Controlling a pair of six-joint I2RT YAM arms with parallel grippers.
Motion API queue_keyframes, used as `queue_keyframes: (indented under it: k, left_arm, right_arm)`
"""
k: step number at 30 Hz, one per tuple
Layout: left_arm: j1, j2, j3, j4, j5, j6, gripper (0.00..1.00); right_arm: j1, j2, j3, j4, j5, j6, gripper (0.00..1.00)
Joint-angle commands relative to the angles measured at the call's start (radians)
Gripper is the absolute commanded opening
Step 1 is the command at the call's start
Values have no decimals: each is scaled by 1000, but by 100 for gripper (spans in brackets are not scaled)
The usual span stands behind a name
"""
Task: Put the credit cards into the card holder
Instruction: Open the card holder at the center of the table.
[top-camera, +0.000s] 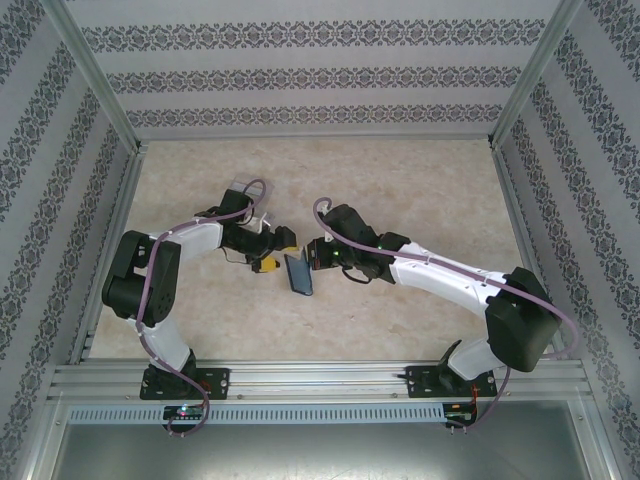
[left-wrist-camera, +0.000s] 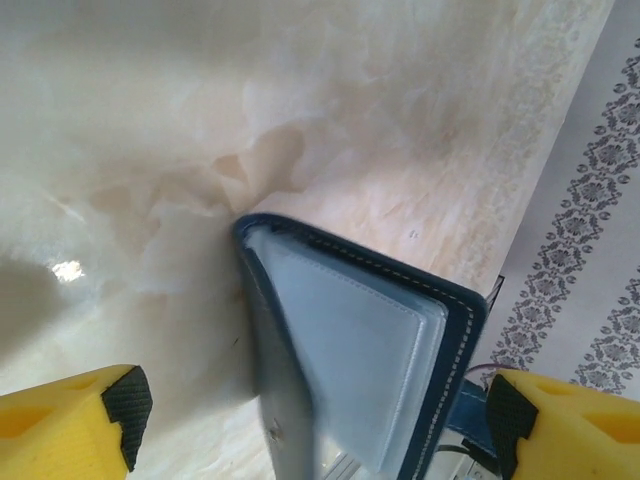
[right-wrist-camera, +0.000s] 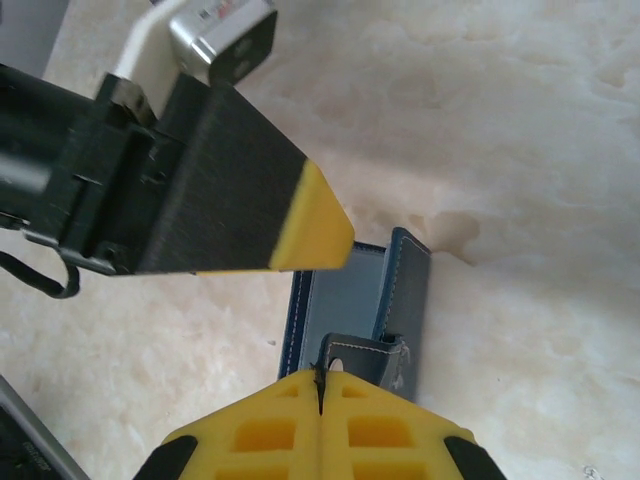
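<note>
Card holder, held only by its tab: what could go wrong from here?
1. The right gripper is shut on just the clasp tab, so the card holder may swing or slip out.
2. The open left gripper straddles the holder's open leaves; closing or advancing could push it shut or twist it out of that thin grip.

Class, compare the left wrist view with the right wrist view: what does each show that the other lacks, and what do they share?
Left wrist view: the card holder opened to its blue-grey inside, the left gripper open with fingers wide apart, and a patterned wall. Right wrist view: the right gripper shut on the card holder's clasp tab. Shared: the navy card holder and the marbled table.
</note>
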Motion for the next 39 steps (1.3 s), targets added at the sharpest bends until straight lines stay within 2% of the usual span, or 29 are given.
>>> queue_keyframes:
  k: [1, 3, 8, 19, 26, 30, 34, 39]
  left_arm:
    - [12, 3, 31, -98, -16, 74, 87]
    - [15, 2, 33, -129, -48, 89, 87]
    - [31, 4, 7, -122, -61, 92, 75]
    - [32, 11, -6, -114, -49, 103, 76]
    - [32, 1, -42, -57, -21, 68, 69]
    - [30, -12, -64, -13, -11, 40, 70]
    - [-6, 0, -69, 37, -7, 2, 72]
    - [-65, 26, -44, 65, -12, -30, 72]
  right_arm:
    - [2, 13, 28, 17, -17, -11, 0]
    - [4, 13, 24, 22, -13, -6, 0]
    - [-6, 12, 20, -21, 45, -44, 0]
    - [-111, -17, -76, -8, 15, -52, 0]
    - [-208, -35, -164, 6, -21, -63, 0]
    - [-253, -62, -212, 6, -18, -78, 0]
    - [-298, -89, -253, 7, -12, -91, 0]
    - [-346, -137, -327, -2, 66, -79, 0]
